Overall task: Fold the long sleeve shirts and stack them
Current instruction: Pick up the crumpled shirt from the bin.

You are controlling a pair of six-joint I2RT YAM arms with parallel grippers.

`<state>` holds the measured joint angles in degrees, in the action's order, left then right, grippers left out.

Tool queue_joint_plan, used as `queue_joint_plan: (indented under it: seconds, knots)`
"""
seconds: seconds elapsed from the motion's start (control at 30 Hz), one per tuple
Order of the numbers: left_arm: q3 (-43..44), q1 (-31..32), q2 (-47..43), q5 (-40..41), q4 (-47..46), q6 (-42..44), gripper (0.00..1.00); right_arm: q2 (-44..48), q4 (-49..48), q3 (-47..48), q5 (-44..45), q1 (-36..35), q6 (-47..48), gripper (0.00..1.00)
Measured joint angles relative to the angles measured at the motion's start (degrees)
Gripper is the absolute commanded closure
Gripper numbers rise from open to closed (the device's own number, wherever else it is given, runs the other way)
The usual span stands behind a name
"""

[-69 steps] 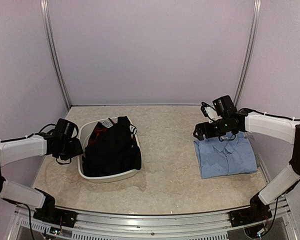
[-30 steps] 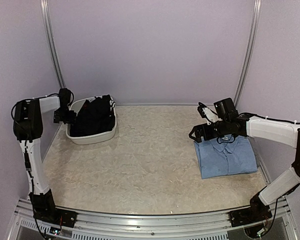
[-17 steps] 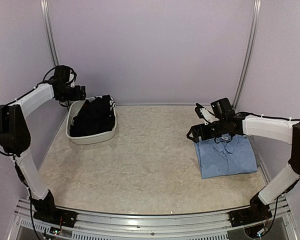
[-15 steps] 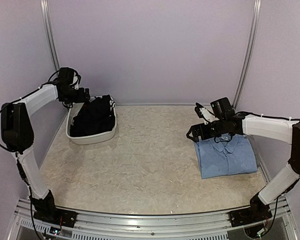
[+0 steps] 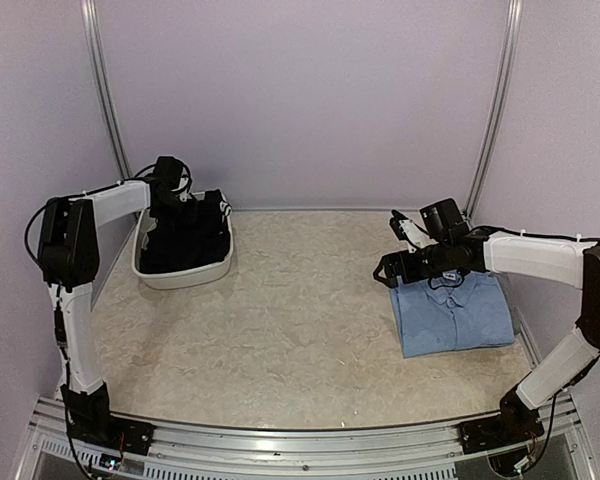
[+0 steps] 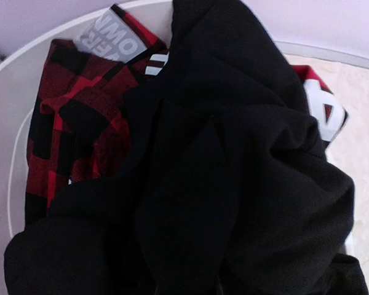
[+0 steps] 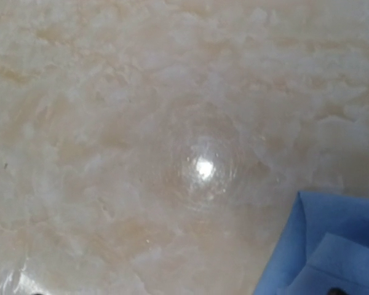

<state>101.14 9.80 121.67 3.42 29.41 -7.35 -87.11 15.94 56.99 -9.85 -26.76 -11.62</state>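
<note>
The light blue shirt (image 5: 455,312) lies folded flat at the right of the table; its corner shows in the right wrist view (image 7: 338,246). My right gripper (image 5: 388,270) hovers just off the shirt's far left corner; its fingers do not show in its own view. A heap of black cloth (image 5: 185,240) fills a white basket (image 5: 180,280) at the far left; no buttons show. My left gripper (image 5: 177,203) is over the basket's far side, close above the black cloth (image 6: 234,153). Its fingers are lost against the dark cloth.
A red and black plaid garment (image 6: 80,104) with a grey label lies under the black cloth in the basket, whose rim (image 6: 6,92) shows at the left. The basket sits against the left wall and back corner. The marbled table top (image 5: 300,320) lies between basket and blue shirt.
The basket went from left of centre to the far left corner. My left arm then swung from beside the basket up and over it, ending close above the black cloth. My right gripper barely moved.
</note>
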Motion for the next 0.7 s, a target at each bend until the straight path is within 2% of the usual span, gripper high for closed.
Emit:
queue_joint_plan:
  seconds: [0.13,0.33,0.53,0.7]
  knots:
    - [-0.48,2.49,-4.55,3.39,0.42,0.24,0.92,0.00,0.04,-0.63,0.22,-0.02,-0.13,0.04]
    - [1.14,10.14,-18.25,6.14,0.55,1.22,0.95,1.33,0.28,-1.25,2.10,-0.13,-0.26,0.04]
    - [5.05,19.34,-28.89,2.49,-1.18,1.51,0.95,4.42,2.21,-1.18,7.32,-0.11,-0.20,0.02]
    - [7.34,28.92,-31.93,-2.01,-3.34,1.57,0.97,7.61,4.20,-0.37,9.70,1.70,-0.31,0.02]
